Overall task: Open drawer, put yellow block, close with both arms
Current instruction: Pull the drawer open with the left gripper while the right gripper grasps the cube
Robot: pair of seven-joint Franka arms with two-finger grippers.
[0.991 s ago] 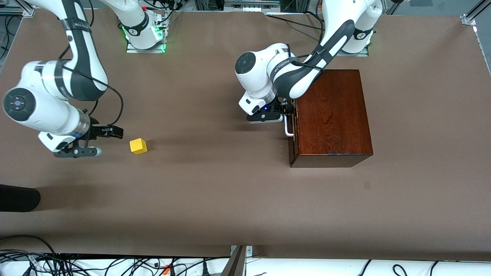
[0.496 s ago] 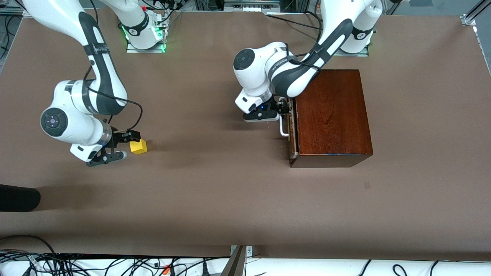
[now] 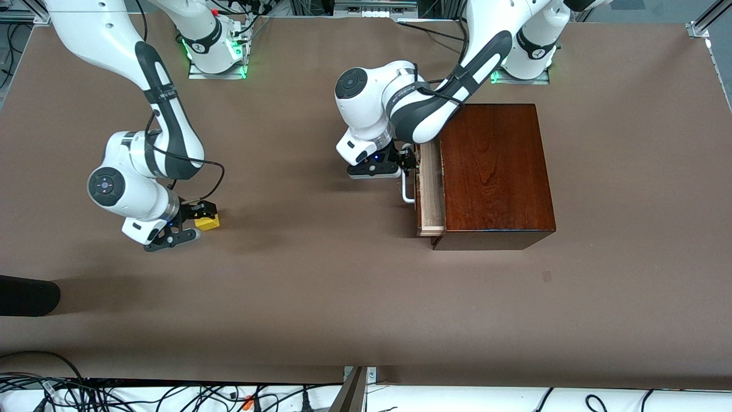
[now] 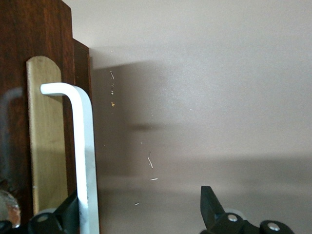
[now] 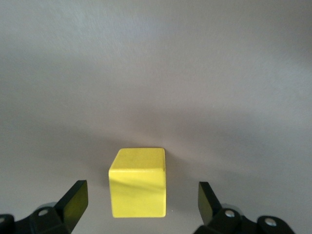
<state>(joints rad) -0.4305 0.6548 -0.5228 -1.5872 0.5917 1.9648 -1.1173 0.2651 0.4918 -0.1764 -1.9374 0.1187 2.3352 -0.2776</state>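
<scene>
The drawer (image 3: 430, 191) sticks partly out of the dark reddish-brown box (image 3: 494, 171), showing its pale wood tray. My left gripper (image 3: 410, 162) is open at the end of the white handle (image 3: 407, 191) that is farther from the front camera. In the left wrist view one finger (image 4: 68, 214) sits against the handle (image 4: 85, 146), the other stands far off, and the gripper (image 4: 140, 204) holds nothing. The yellow block (image 3: 207, 222) rests on the table toward the right arm's end. My right gripper (image 3: 197, 221) is open and low around it. In the right wrist view the block (image 5: 139, 187) lies between the gripper's (image 5: 141, 190) fingers, with gaps on both sides.
A black object (image 3: 28, 294) lies at the table's edge at the right arm's end, nearer to the front camera. Cables (image 3: 114, 395) run along the near edge. The brown table (image 3: 320, 274) lies bare between block and box.
The left gripper has drawn the handle toward the right arm's end and the drawer has slid out. The right arm has swung over to the block, and its gripper now straddles it.
</scene>
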